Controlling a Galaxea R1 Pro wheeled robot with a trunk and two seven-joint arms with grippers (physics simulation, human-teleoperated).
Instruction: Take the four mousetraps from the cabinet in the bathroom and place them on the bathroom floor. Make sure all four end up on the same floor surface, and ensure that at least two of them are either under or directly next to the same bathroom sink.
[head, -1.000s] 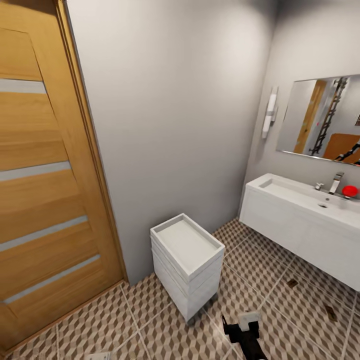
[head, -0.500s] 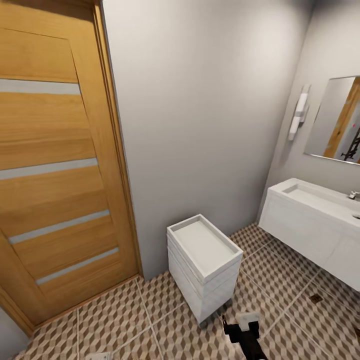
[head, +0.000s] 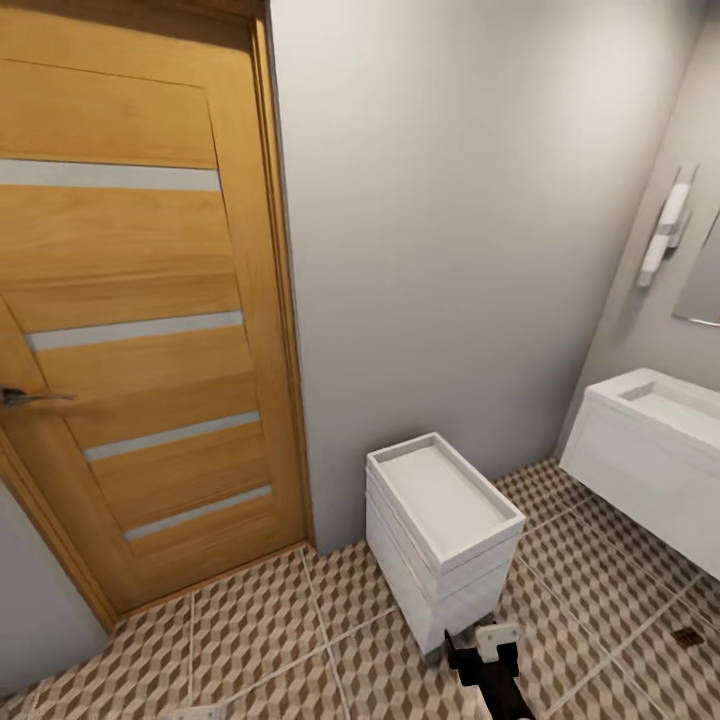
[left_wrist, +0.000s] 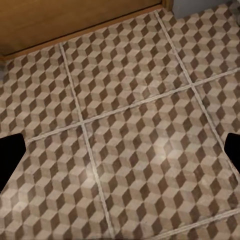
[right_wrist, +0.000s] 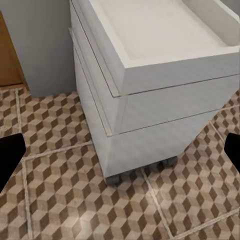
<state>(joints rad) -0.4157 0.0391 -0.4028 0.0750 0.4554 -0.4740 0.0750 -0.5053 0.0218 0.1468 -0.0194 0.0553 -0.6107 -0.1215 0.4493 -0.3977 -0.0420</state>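
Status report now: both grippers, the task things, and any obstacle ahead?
Both grippers open, empty. Bathroom sink at right, bathroom floor below. White drawer unit stands just ahead of right gripper.

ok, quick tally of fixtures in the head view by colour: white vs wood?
White: 3 – drawer unit, bathroom sink, wall light
Wood: 1 – door
Total: 4
One mousetrap visible on the bathroom floor.
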